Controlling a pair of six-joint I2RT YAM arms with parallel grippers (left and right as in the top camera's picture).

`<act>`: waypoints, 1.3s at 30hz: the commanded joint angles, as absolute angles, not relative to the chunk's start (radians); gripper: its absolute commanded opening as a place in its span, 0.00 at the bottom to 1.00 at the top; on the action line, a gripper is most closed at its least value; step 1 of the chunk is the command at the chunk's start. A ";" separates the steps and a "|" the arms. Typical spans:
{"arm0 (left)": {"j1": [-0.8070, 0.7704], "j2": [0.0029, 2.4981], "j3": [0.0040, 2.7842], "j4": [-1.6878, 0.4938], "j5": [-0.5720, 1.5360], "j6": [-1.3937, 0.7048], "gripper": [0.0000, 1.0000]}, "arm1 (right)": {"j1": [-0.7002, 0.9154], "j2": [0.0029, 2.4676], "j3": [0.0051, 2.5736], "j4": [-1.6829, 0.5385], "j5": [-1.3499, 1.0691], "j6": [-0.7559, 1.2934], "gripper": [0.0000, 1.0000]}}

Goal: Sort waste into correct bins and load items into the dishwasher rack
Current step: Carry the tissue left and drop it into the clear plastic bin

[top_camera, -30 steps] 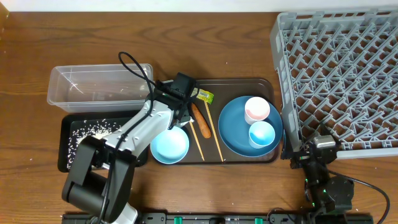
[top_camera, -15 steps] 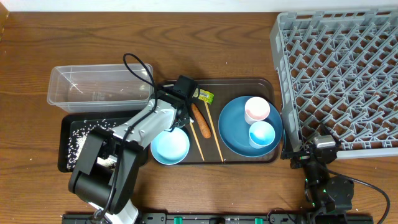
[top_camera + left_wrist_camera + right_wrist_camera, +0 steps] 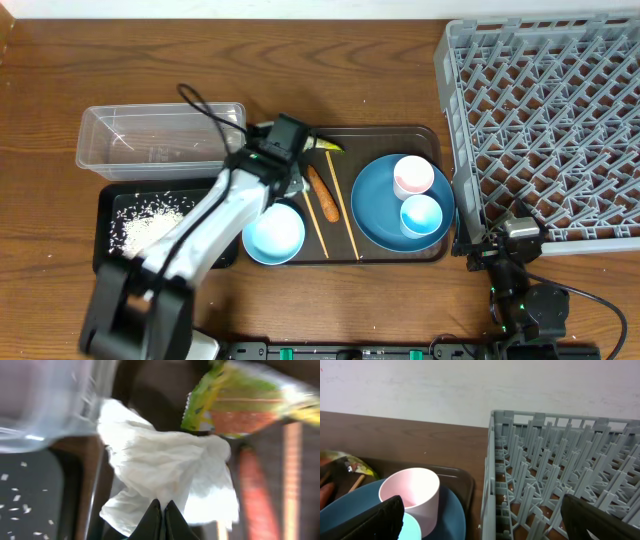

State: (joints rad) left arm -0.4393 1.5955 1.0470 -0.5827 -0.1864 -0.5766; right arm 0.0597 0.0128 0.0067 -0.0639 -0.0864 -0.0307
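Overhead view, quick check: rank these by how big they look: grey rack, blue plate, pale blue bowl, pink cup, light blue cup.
1. grey rack, largest even though the frame cuts it off
2. blue plate
3. pale blue bowl
4. pink cup and light blue cup: look alike, not ranked

Overhead: even, bright, diffuse light on table; shadows soft and short; faint glints on clear tub.
Left wrist: motion smear in parts; napkin near-overexposed at centre, wrapper streaked at upper right.
Right wrist: wall bright, rack fairly sharp; dark fingers of right end effector defocused in lower corners.
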 commanded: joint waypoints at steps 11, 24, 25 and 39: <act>-0.430 1.274 1.044 -0.620 -0.231 -0.509 0.06 | 0.071 0.010 0.006 -0.068 -0.083 -0.039 0.99; -0.109 1.285 1.045 -0.505 -0.270 -0.456 0.07 | 0.071 0.010 0.006 -0.068 -0.083 -0.039 0.99; -0.068 1.303 1.045 -0.479 -0.252 -0.456 0.10 | 0.071 0.010 0.006 -0.068 -0.083 -0.039 0.99; 0.156 1.506 1.048 -0.274 -0.036 -0.402 0.57 | 0.071 0.010 0.006 -0.068 -0.083 -0.039 0.99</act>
State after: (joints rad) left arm 0.1398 1.5242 1.0466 -0.2817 -0.0826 -0.4290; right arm 0.0597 0.0128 0.0067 -0.0639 -0.0864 -0.0307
